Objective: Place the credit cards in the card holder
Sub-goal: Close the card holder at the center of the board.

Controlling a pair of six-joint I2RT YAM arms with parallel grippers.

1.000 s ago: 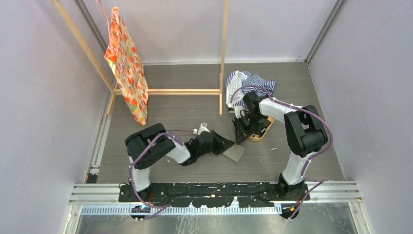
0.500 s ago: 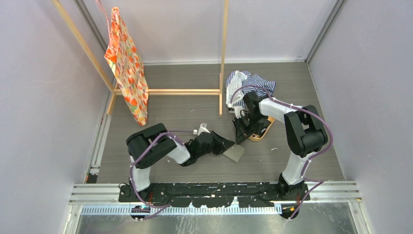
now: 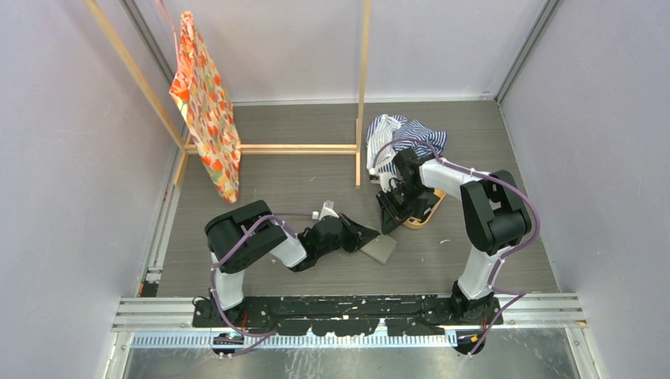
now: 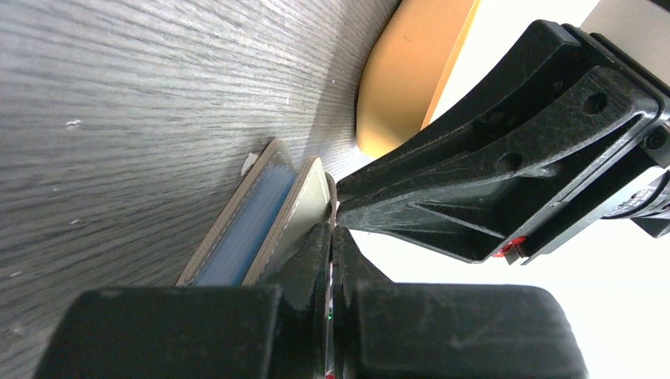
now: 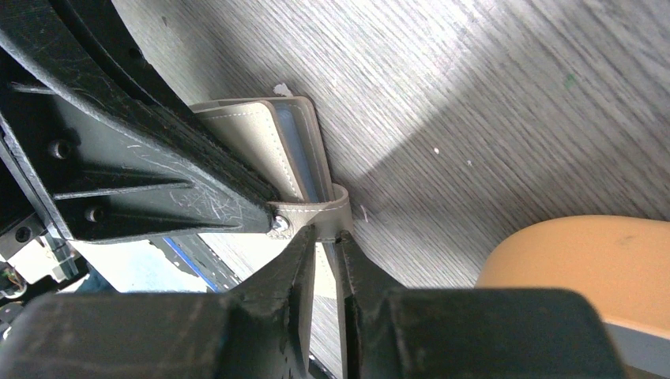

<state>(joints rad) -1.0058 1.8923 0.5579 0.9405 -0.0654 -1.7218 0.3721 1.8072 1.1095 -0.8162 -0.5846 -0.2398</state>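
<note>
The card holder (image 3: 380, 249) lies on the bench (image 3: 316, 181) between the two arms, just beside the oval orange-tan tray (image 5: 585, 268). Both pairs of jaws meet at its one edge.

Seen edge-on from the left wrist, its two grey-taupe covers stand slightly apart, and a pale whitish-blue credit card (image 4: 249, 225) sits between them, tucked down inside. At least one card is therefore in place. How many more lie behind it I cannot tell, since only that one edge shows. From above, no loose cards show on the open bench, though the right arm covers much of the tray, so anything lying there is hidden.

The left jaws are pressed fully together with nothing visible between them, and their tips touch the holder's edge close to the metal snap (image 5: 280, 226).

The right jaws stand a narrow gap apart. The closing tab (image 5: 328, 212) curls round the holder's edge and runs down into that gap, but whether they pinch it or merely straddle it I cannot tell.

My reading is that the loading is largely done — the work in hand looks like handling the tab, not feeding in a card. What seems left is to press the covers flat and fasten the snap, and to check the tray for any card left over.
</note>
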